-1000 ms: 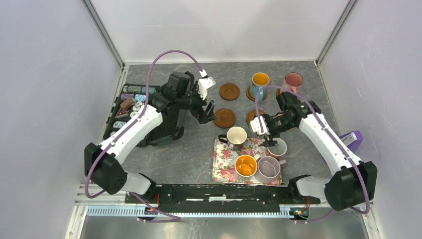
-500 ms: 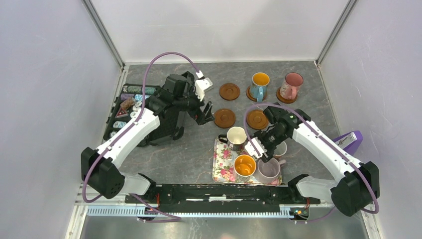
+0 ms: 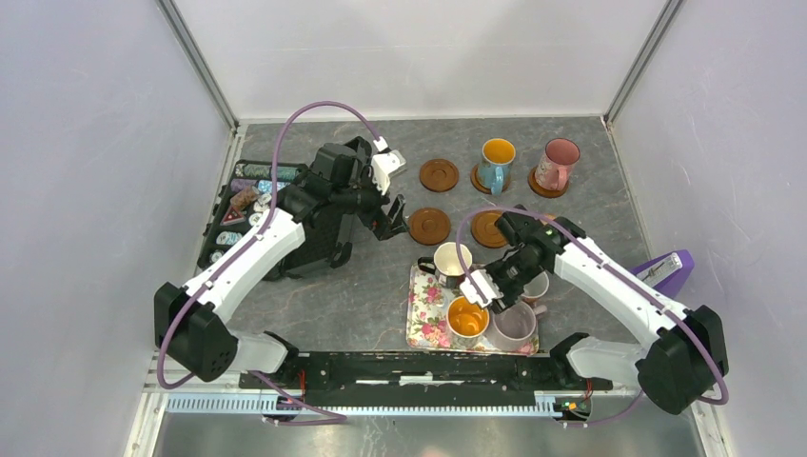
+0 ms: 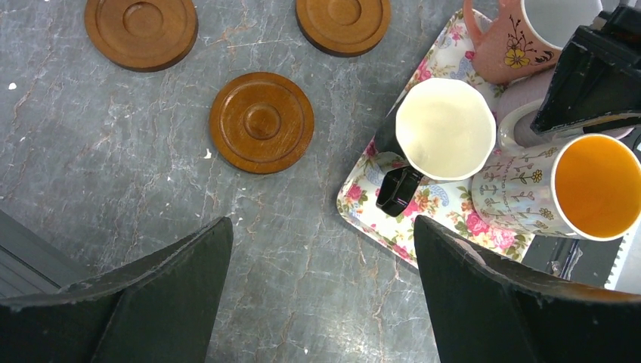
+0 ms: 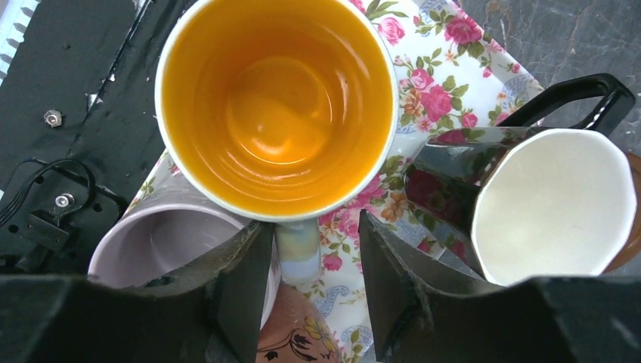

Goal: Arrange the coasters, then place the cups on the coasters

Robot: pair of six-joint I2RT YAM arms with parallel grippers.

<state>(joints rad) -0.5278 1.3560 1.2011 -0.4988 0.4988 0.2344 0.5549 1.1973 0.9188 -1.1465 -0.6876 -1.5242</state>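
Jaws of the right gripper [image 5: 314, 291] are half spread, astride the handle [image 5: 298, 253] of the orange-lined mug [image 5: 276, 106]. There's a gap on one side, so no pinch yet. The mug sits on the floral tray [image 5: 469, 68], crowded by the lilac mug [image 5: 155, 242] and black mug [image 5: 555, 204], with a pink mug [image 5: 291, 336] right under the gripper.

Risks as I see them:
- Glazed handle is a thin, off-centre hold, so the mug likely swings on lift and clips a neighbour.
- A jaw could catch the lilac rim or the pink mug and drag it, or shift the tray.
- Nearest free coaster [image 3: 492, 228] is just past the tray, with the black mug roughly in the path.

Left gripper [image 4: 321, 227] hangs spread wide and empty over the bench [image 4: 113, 197] near another bare coaster [image 4: 261, 122]. It's well apart from the right arm, so little clash risk.
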